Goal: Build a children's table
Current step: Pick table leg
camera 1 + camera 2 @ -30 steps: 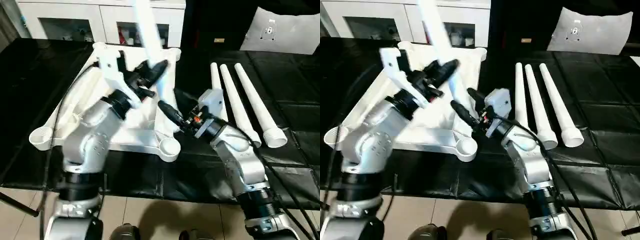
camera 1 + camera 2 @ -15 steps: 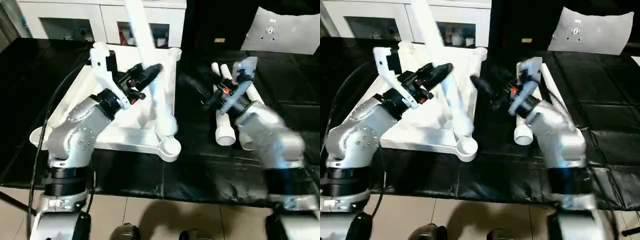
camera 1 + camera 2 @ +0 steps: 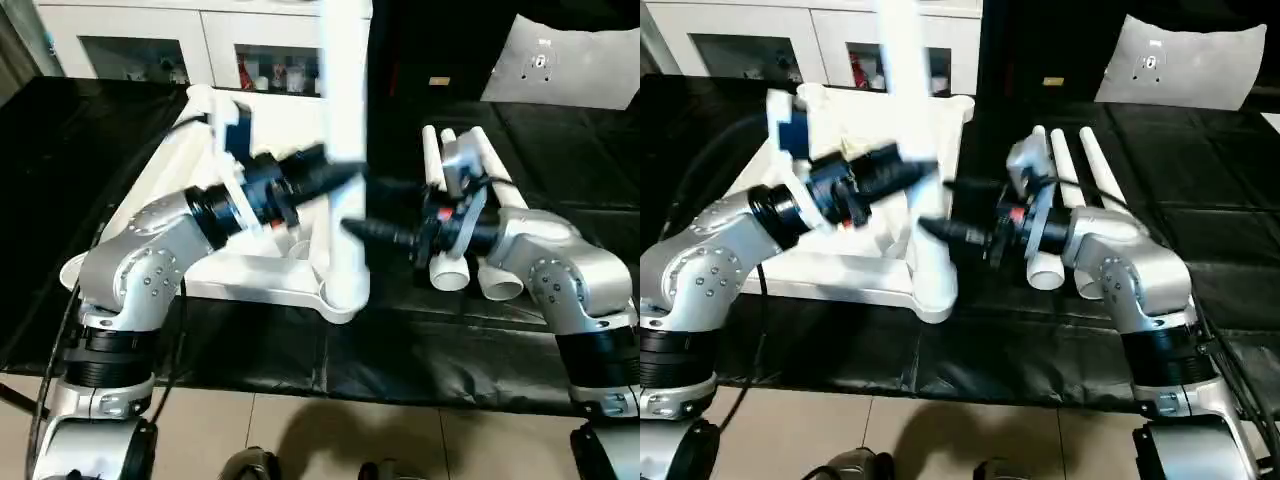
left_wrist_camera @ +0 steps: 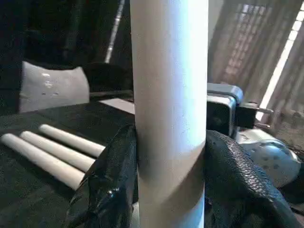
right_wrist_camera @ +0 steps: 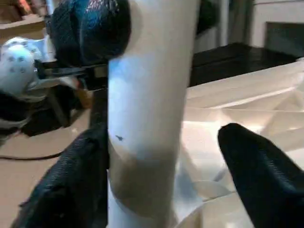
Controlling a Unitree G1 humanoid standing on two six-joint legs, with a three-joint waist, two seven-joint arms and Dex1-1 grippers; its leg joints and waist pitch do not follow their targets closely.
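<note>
The children's table top (image 3: 170,215) lies upside down on the black surface (image 3: 430,345), its ribbed underside facing up and its round corner sockets showing. At the near right corner a white leg (image 3: 345,150) stands upright, its lower end at the corner socket (image 3: 340,297); whether it is fully seated I cannot tell.

The left tool (image 3: 325,178) reaches in from the left and grips this leg partway up. From the left wrist you can see its black fingers (image 4: 111,185) pressed against both sides of the tube.

The right tool (image 3: 375,232) comes in level from the right, lower on the same leg. Its fingers (image 5: 259,171) stand spread on either side of the tube. One lies close along the leg, while the other stands apart with a gap between, so this tool is open around the leg rather than clamped on it.

Just behind the right arm, three more legs (image 3: 478,160) lie side by side on the black surface, their wide open ends toward the near edge.

Farther back, beyond the table top, stands a white cabinet with glass doors (image 3: 200,45). A pale sheet (image 3: 575,60) lies at the far right.
</note>
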